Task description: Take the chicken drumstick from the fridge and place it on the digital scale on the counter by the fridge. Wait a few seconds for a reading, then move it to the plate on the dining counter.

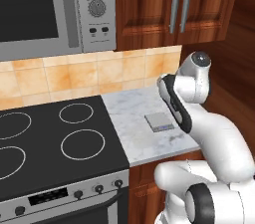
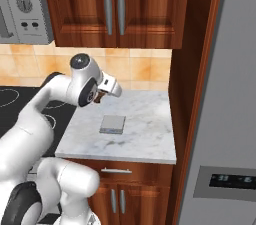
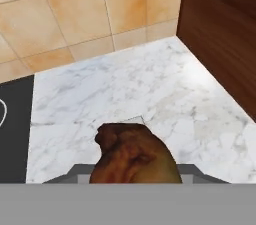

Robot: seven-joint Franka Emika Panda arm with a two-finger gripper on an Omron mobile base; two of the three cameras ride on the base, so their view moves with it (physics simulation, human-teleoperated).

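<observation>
I've got the fridge [image 2: 220, 119] tall and grey on the right of the right base view, door closed. Beside it a wood panel, then the short marble counter [image 2: 145, 134] running to the black stove [image 1: 45, 138], with the microwave [image 1: 55, 9] above that. On the counter lies the scale [image 2: 112, 124], flat and grey, nothing on it. My gripper [image 2: 100, 97] hangs above the counter, up and to the left of the scale. In the hand view the drumstick [image 3: 134, 156] sits right at the lens, brown and lumpy, clamped in the jaws, with a corner of the scale peeking out behind it.
</observation>
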